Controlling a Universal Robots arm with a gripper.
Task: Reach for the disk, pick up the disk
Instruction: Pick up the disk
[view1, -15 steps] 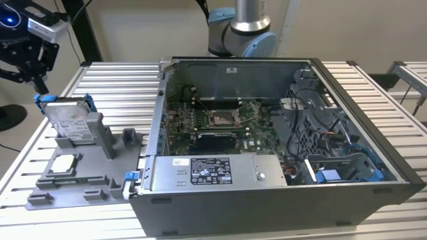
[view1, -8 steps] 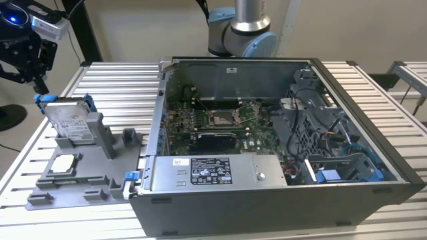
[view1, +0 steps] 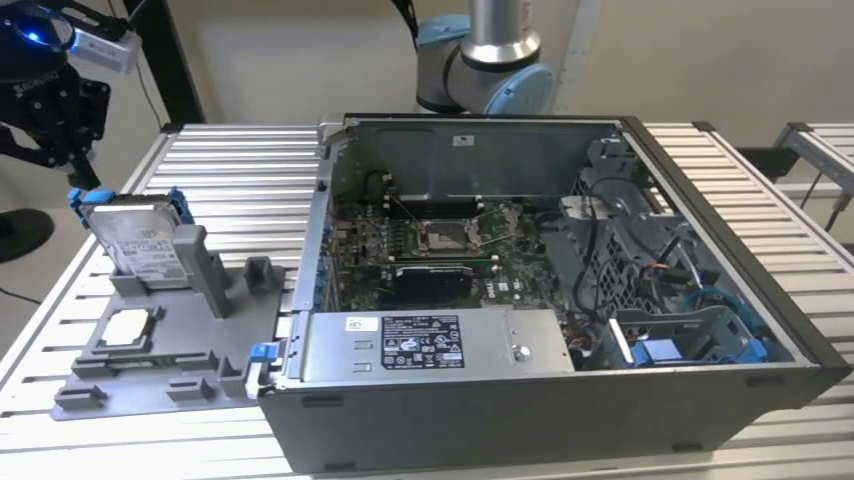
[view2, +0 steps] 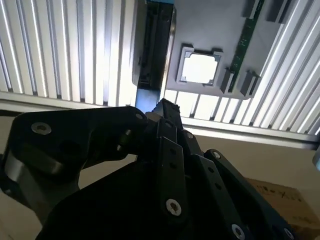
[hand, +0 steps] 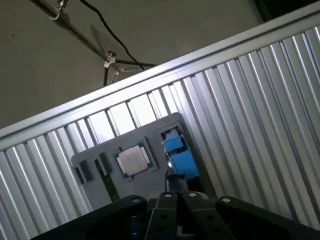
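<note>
the robot's gripper (view1: 78, 168) hangs close over one top corner of the disk (view1: 134, 238), apparently short of touching it; whether it is open or closed cannot be told. the disk stands on edge in a slot of the grey holder (view1: 147, 355), leaving its upper edge free to be taken from above. a small square chip (view1: 127, 325) lies flat nearby, beside the opened computer case (view1: 561, 420) on the slatted table (view1: 227, 160).

Exterior view: even, soft light; the computer case (view1: 561, 400) interior sits in mild shadow. In the second wrist view the slatted table (view2: 60, 45) glares white, the chip (view2: 200, 68) washes out, and my gripper (view2: 167, 110) reads near-black against it.
</note>
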